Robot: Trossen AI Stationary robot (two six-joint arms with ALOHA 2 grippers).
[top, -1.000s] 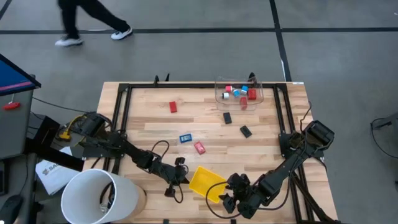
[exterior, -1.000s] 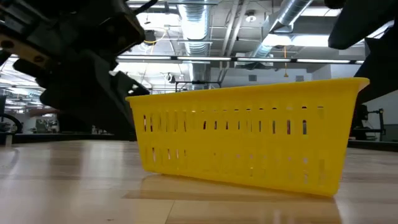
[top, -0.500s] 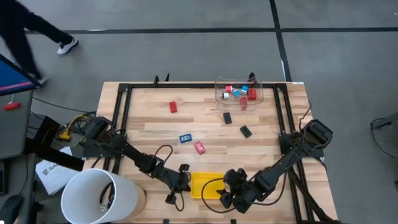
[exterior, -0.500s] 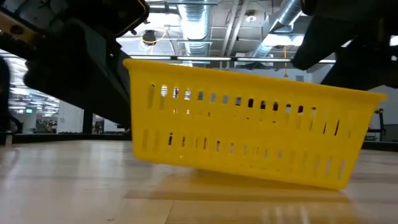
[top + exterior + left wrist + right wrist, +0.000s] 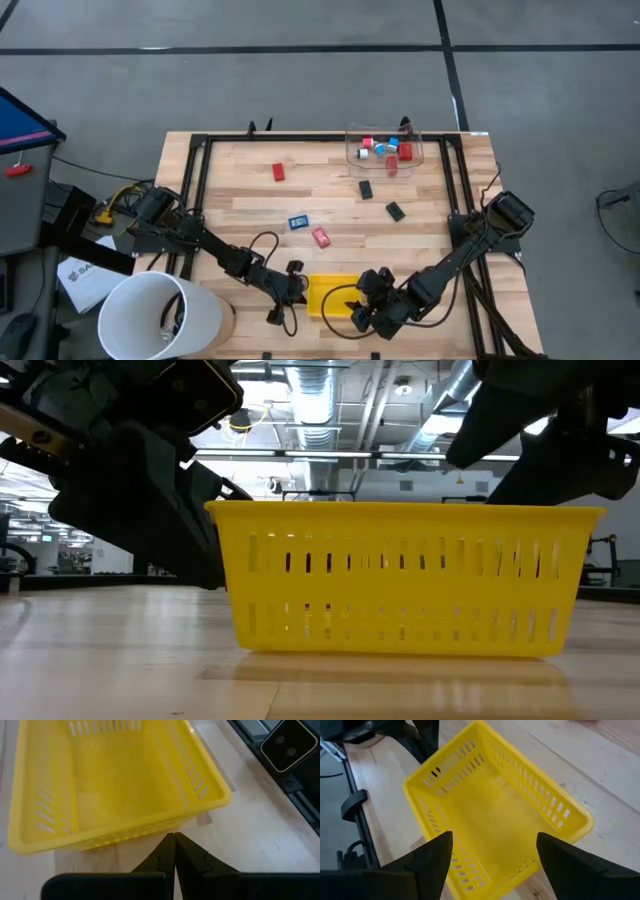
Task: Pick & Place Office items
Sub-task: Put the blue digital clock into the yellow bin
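Note:
The yellow tray point(image 5: 328, 296) sits flat on its base near the table's front edge, empty in both wrist views. My left gripper point(image 5: 296, 284) is shut, its tips point(image 5: 174, 836) at the foot of the tray's left wall point(image 5: 150, 822). My right gripper point(image 5: 362, 303) is open, slanting down over the tray's right end point(image 5: 540, 795). Office items lie far off: a red piece point(image 5: 278, 172), a blue-and-white piece point(image 5: 298, 221), another red one point(image 5: 321, 237) and two black ones point(image 5: 366, 188), point(image 5: 396, 211). Several more are in the clear box point(image 5: 385, 150). My left gripper has its shut fingertips at the bottom of the tray's outer left wall point(image 5: 167, 827), coming slantwise from the table's left. I cannot tell whether they touch it. My right gripper has its open fingers point(image 5: 440, 855) wide apart over the tray's right end. Whether they touch the rim, I cannot tell.
A white bucket point(image 5: 160, 315) stands off the table's near left corner. Black frame rails point(image 5: 200, 165) run along the left, far and right sides, with cables by both arm bases. Bare wood lies between the tray and the scattered pieces.
The tray has turned about from a skewed stand to square with the table's front edge. Half a second ago its left end was tipped up; now it rests flat. My left gripper has crept toward the tray, and my right gripper has moved a little toward the table's left.

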